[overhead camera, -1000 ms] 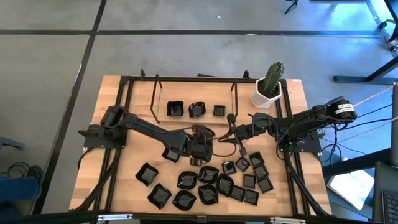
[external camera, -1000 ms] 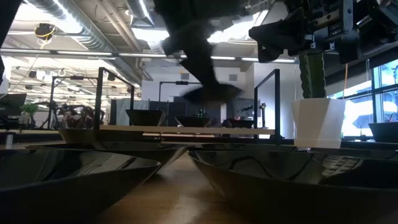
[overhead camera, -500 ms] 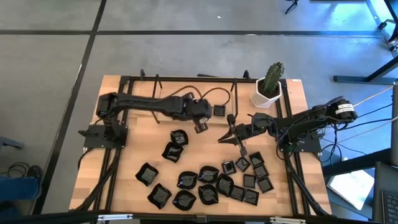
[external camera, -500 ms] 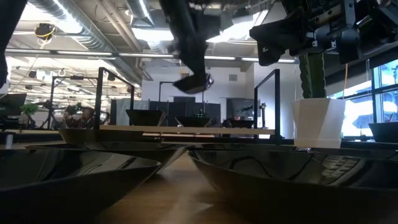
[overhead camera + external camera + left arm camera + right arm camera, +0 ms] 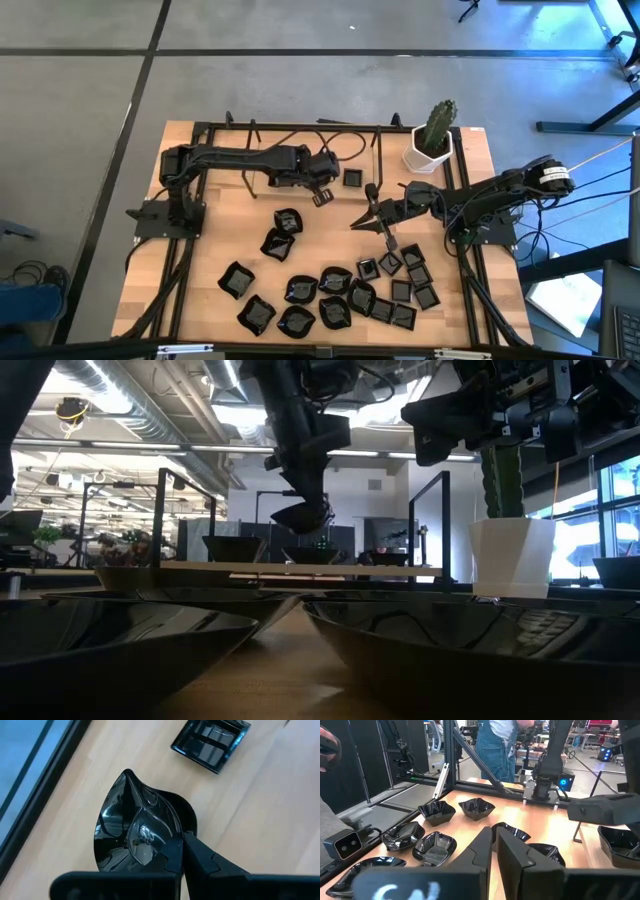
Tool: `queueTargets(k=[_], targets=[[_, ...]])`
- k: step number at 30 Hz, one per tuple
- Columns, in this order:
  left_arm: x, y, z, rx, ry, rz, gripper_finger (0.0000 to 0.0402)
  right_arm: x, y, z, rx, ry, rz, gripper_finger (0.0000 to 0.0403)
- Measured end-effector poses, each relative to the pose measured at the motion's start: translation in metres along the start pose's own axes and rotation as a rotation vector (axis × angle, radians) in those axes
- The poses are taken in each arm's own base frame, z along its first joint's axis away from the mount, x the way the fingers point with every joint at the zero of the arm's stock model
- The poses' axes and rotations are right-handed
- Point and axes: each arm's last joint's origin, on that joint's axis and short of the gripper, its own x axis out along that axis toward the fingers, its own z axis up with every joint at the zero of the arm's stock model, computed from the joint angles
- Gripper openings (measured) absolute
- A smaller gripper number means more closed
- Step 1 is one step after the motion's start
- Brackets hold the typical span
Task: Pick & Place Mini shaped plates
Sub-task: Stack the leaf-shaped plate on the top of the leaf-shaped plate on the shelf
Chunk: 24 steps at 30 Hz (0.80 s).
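My left gripper (image 5: pixel 322 192) hangs over the far middle of the table, shut on a wavy-rimmed black mini plate (image 5: pixel 135 835). In the low view this plate (image 5: pixel 300 515) hangs above the wood. A square mini plate (image 5: pixel 352 178) lies flat just to its right. Several more mini plates (image 5: pixel 340 295) lie spread over the near half of the table. My right gripper (image 5: pixel 358 222) points level toward the table's left at mid-table, shut, with nothing between its fingers (image 5: pixel 480 847). My left gripper pinches the wavy plate by its rim (image 5: pixel 172 857), at the side nearest the wrist. Both fingers show, meeting at the rim. The fingers slant down from the table's left. The plate hangs tilted, clear of the table.
A black tube frame (image 5: pixel 250 150) stands over the far part of the table. A white pot with a green cactus (image 5: pixel 432 145) stands at the far right. Two loose plates (image 5: pixel 280 232) lie near the middle. People stand in the room beyond the table.
My left gripper has swung from the middle of the table toward the far edge, rising a little and rolling its wrist, with the wavy plate lifted clear in its fingers. It moved fast at first, then slowed. Two plates that it covered now show.
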Motion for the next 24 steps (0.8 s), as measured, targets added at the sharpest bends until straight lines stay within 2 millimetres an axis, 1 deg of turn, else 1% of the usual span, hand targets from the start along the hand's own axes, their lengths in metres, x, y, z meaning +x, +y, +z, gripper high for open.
queueTargets(k=[7,15,17,24], targets=[[0.003,-0.002,0.000,0.023,0.011,-0.033,0.0002,0.000,0.000,0.000,-0.004,0.000,0.000,0.0029],[0.026,-0.004,-0.003,0.035,0.053,0.019,0.0003,0.000,0.000,0.000,0.002,0.000,0.000,0.0029],[0.027,-0.003,-0.002,0.033,0.046,0.041,0.0004,0.000,0.000,0.000,0.002,0.000,0.000,0.0029],[0.026,-0.005,0.003,0.019,-0.002,0.017,0.0005,0.000,0.000,0.000,0.002,0.000,0.000,0.0029]])
